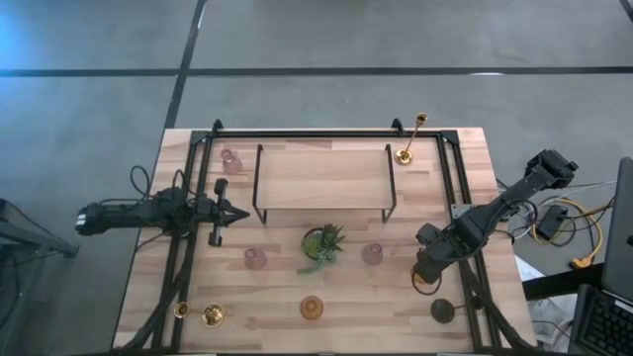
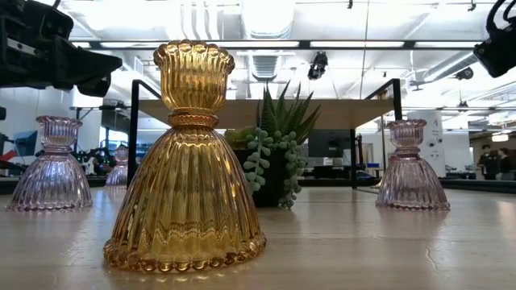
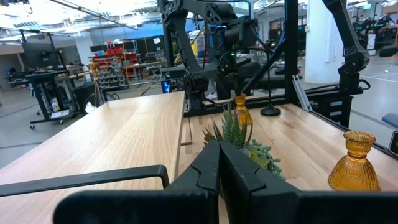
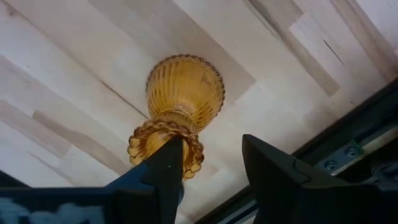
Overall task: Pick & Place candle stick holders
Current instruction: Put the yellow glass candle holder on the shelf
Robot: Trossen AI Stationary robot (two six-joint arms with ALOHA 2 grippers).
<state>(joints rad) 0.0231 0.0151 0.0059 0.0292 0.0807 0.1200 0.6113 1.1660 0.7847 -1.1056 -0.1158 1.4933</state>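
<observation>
My right gripper (image 1: pixel 425 275) (image 4: pixel 211 140) hangs open over an amber glass holder (image 1: pixel 423 284) (image 4: pixel 185 93) near the table's right edge. The holder's scalloped cup sits against one finger (image 4: pixel 168 162), not between the two. From the left wrist view this holder (image 3: pixel 241 111) looks upright. My left gripper (image 1: pixel 242 213) (image 3: pixel 219 149) is shut and empty above the table's left side. A second amber holder (image 1: pixel 312 309) (image 2: pixel 187 161) stands front centre. Pink holders (image 1: pixel 255 258) (image 1: pixel 372 254) (image 1: pixel 229 158) stand apart. One gold stick (image 1: pixel 410 138) is back right, another (image 1: pixel 213 314) front left, and a black one (image 1: pixel 442 311) front right.
A black wire shelf (image 1: pixel 321 203) with a wooden top spans the middle of the table. A small spiky green plant (image 1: pixel 321 242) (image 2: pixel 278 153) stands in front of it. Black frame rails (image 1: pixel 465 188) run along both sides of the table.
</observation>
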